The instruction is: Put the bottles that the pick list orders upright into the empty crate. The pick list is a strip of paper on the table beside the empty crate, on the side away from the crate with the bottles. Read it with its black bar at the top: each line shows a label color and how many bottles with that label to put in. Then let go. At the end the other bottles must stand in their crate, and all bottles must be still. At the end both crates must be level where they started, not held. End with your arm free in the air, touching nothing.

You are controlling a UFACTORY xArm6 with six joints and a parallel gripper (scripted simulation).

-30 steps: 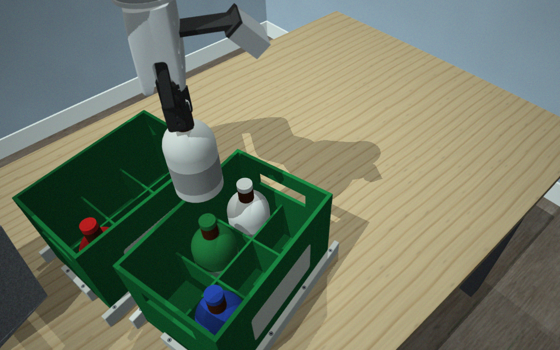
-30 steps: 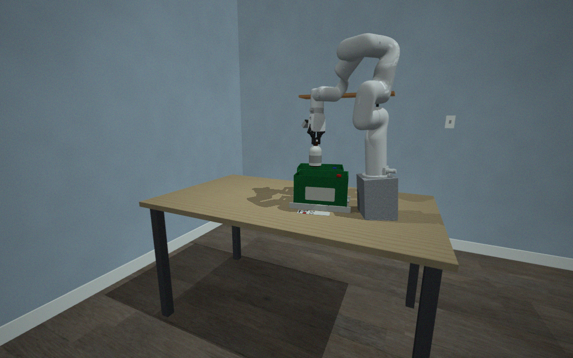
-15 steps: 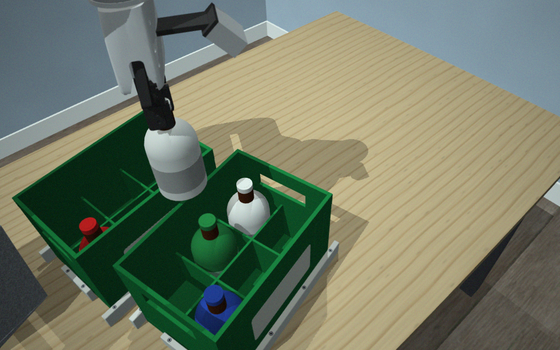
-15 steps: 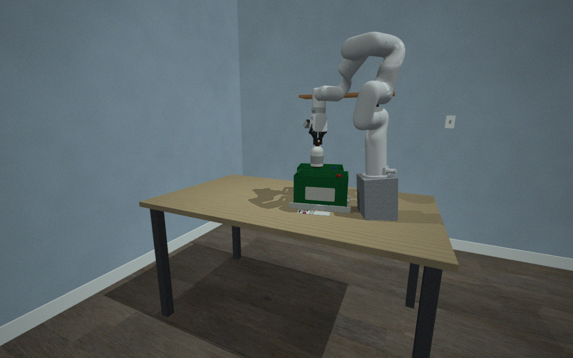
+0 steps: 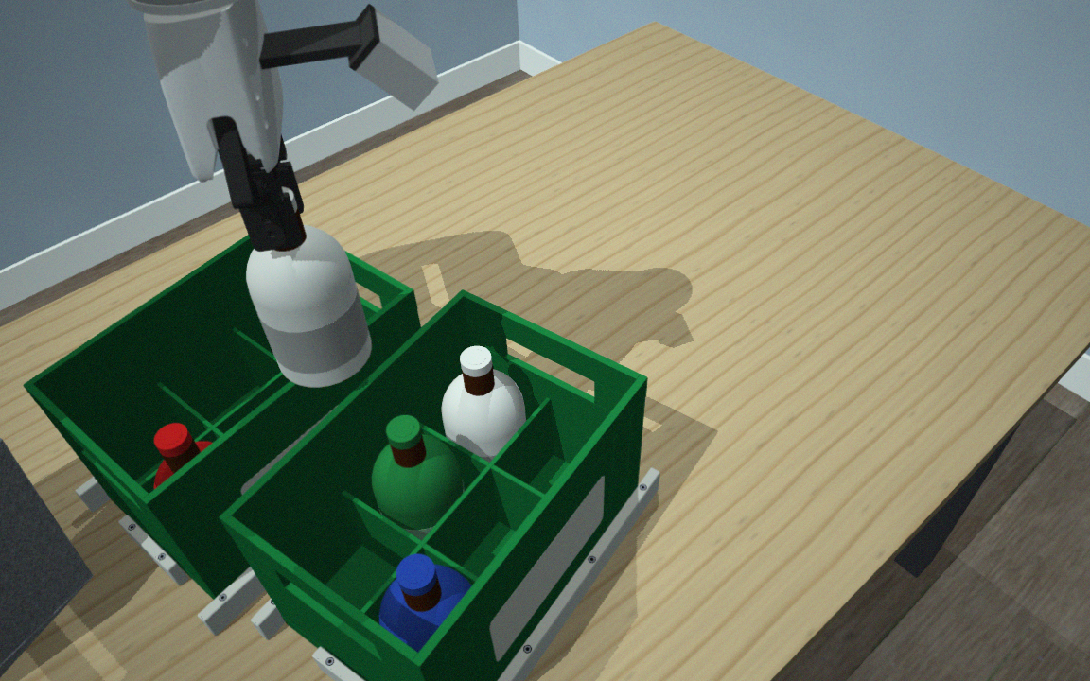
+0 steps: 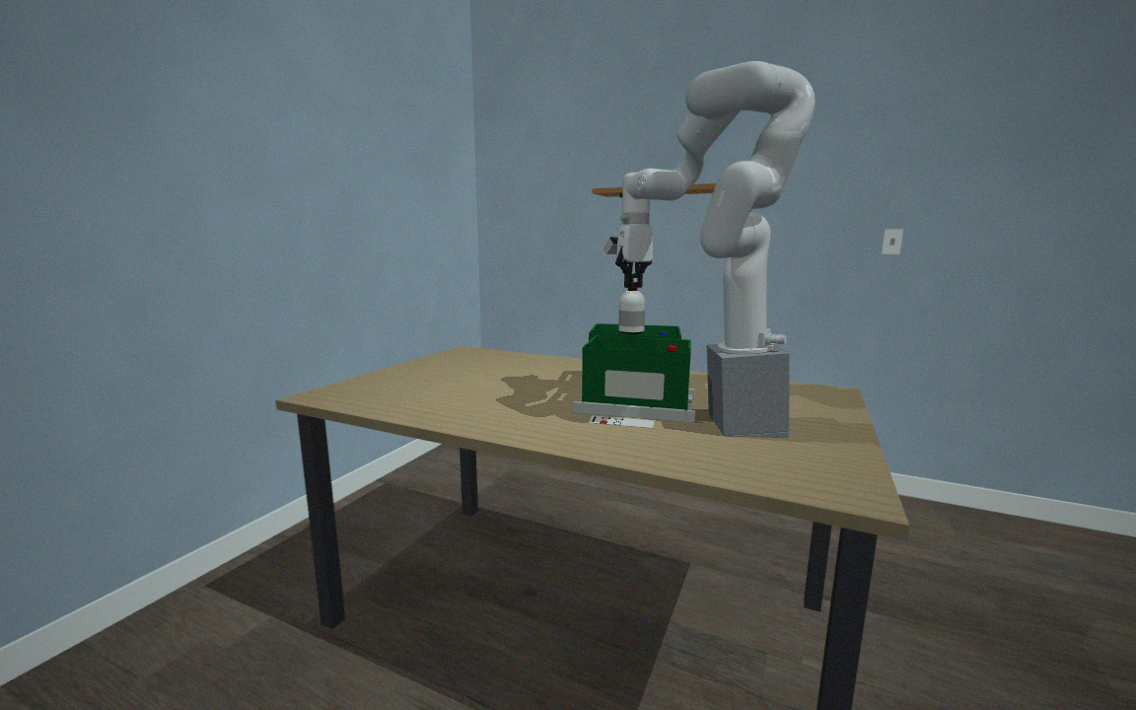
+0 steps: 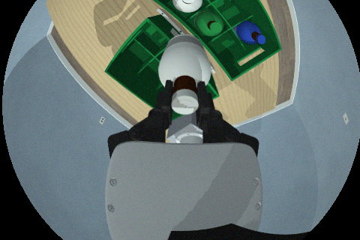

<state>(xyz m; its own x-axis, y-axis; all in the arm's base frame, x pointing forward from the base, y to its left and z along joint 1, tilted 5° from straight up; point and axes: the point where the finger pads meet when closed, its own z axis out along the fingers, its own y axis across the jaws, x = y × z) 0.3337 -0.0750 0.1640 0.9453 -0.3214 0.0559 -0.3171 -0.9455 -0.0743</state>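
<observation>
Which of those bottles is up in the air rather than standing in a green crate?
The white bottle with the grey label, gripped at its neck by the black gripper. The red, green, blue and other white bottles all stand in crate cells.

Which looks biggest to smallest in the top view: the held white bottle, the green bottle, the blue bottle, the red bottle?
1. Held white bottle, nearest the camera, in the gripper.
2. Green bottle.
3. Blue bottle, partly hidden.
4. Red bottle, mostly hidden by its crate.

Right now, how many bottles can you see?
5: a white bottle held in the air, a red one in the left crate, and white, green and blue in the other crate. More may be hidden.
</observation>
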